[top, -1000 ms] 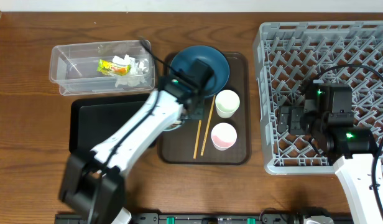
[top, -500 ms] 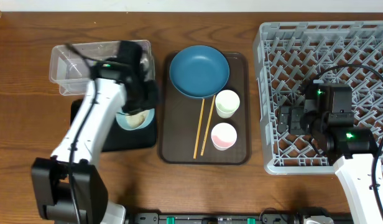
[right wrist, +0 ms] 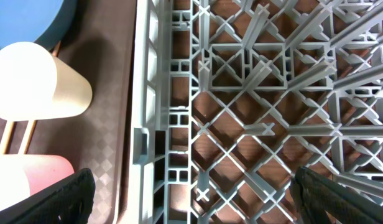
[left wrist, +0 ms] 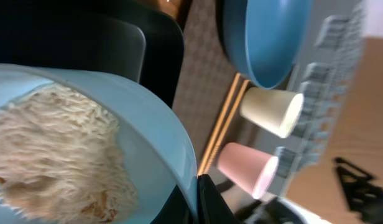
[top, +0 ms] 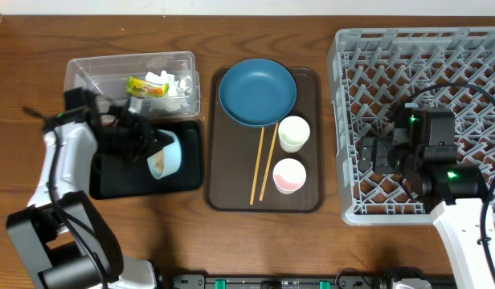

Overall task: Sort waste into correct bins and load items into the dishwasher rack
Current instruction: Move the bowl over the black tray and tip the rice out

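My left gripper (top: 151,148) is shut on the rim of the light-blue bowl (top: 165,154) and holds it tilted over the flat black tray (top: 119,172). Beige rice-like scraps (left wrist: 51,149) still fill the bowl. The clear box (top: 87,80) holds tissue paper (top: 173,87) and the yellow-green wrapper (top: 141,86). The dark-blue plate (top: 257,91), pale green cup (top: 294,132), pink cup (top: 288,174) and chopsticks (top: 262,164) lie on the brown serving tray (top: 308,201). My right gripper (right wrist: 191,199) is open above the left edge of the grey rack (top: 472,56).
The brown serving tray stands between the black tray and the rack. The rack's left wall (right wrist: 151,106) runs right under my right gripper, with the two cups (right wrist: 36,81) just to its left. Bare wooden table lies along the front and the far left.
My left arm carried the bowl from the brown tray leftward over the black tray, swung out to the left, and tipped the bowl onto its side. The right arm has not moved.
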